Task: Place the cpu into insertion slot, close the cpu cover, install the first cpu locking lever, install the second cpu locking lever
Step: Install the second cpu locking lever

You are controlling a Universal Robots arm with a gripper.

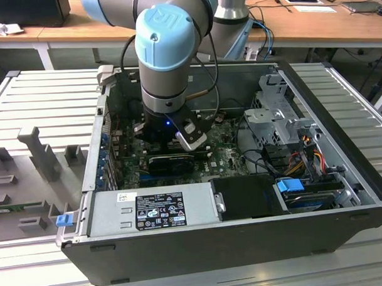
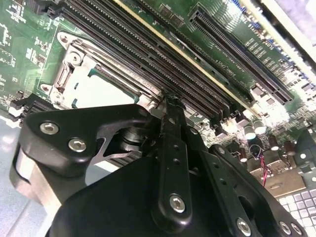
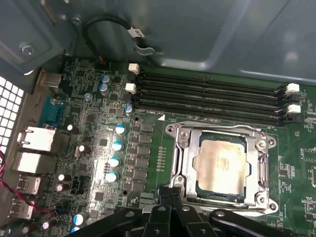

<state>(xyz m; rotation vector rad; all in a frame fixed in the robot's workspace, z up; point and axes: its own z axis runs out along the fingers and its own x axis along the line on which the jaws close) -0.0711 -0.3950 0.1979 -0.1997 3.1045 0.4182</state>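
The cpu [image 3: 221,165] lies flat in the insertion slot [image 3: 174,129], its pale metal face showing through the cut-out of the silver cpu cover [image 3: 257,154], which lies down over it. In the second wrist view the cpu [image 2: 98,91] and cpu cover [image 2: 69,66] sit just left of the fingertips. My gripper [image 3: 170,191] hovers at the socket's near edge, its black fingers [image 2: 170,148] pressed together with nothing between them. In the exterior view the gripper [image 1: 170,140] reaches down into the open computer case over the green board.
Long black memory slots [image 3: 212,94] run beside the socket, and a row of capacitors [image 3: 116,148] stands nearby. A black cable [image 3: 106,24] loops off the case wall. The power supply [image 1: 155,207] and drive cage [image 1: 281,108] hem in the board.
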